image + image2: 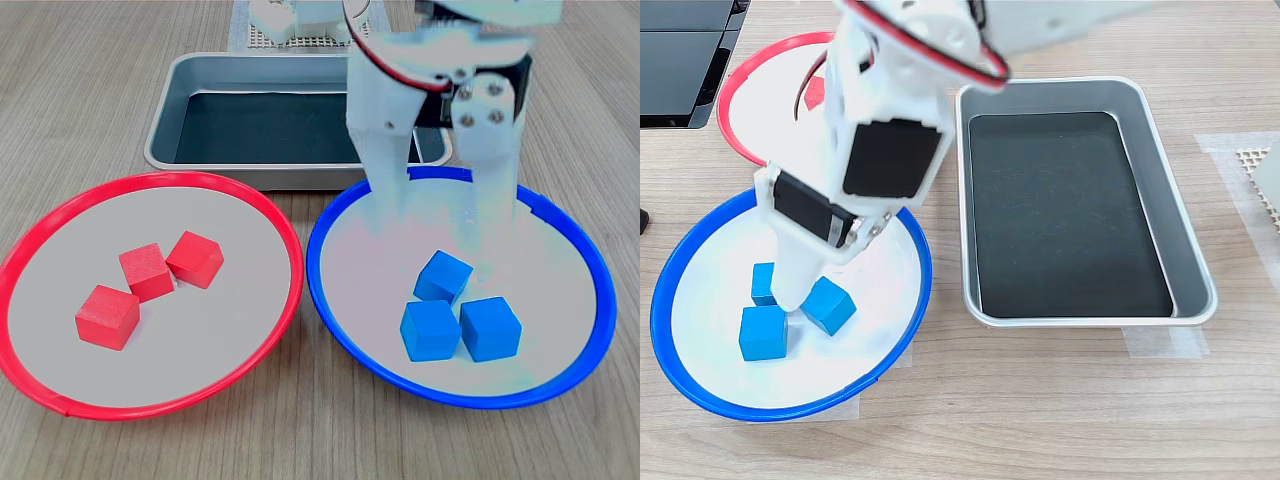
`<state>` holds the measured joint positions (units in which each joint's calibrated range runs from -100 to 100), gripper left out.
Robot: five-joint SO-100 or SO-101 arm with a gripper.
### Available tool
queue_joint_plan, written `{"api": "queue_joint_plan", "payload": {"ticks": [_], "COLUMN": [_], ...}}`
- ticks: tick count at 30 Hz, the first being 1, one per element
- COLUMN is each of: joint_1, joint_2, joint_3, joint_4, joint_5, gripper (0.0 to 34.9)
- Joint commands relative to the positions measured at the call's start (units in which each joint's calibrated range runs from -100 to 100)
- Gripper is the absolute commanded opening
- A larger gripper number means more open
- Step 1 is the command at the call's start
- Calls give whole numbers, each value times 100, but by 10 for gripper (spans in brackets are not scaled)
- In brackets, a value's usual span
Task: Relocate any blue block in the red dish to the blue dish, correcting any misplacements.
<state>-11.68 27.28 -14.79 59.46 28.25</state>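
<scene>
Gripper (pixel 445 215) spread open, holding nothing, over blue dish (pixel 330 300) | blue block (pixel 443 277) below with two more (red dish (pixel 280 215) holds only red cubes (pixel 150 272)) | I lift straight up, avoiding a nudge

Three blue blocks (pixel 462 315) below the white gripper (pixel 447 205), blue-rimmed grey dish (pixel 330 290), red-rimmed dish (pixel 270 215) holding red cubes (pixel 148 280).

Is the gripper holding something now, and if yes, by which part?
Nothing is held. The gripper stands open over the blue dish, fingers apart and empty; all three blue blocks lie in the dish.
</scene>
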Motion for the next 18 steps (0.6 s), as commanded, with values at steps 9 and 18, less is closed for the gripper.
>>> {"api": "queue_joint_plan", "payload": {"ticks": [9,18], "joint_1": [420,1182], "joint_2": [-3696,-6946], "joint_3": [3086,6864], "joint_4": [-1163,-2475], "joint_5": [-606,-1368], "gripper": [4,4]}}
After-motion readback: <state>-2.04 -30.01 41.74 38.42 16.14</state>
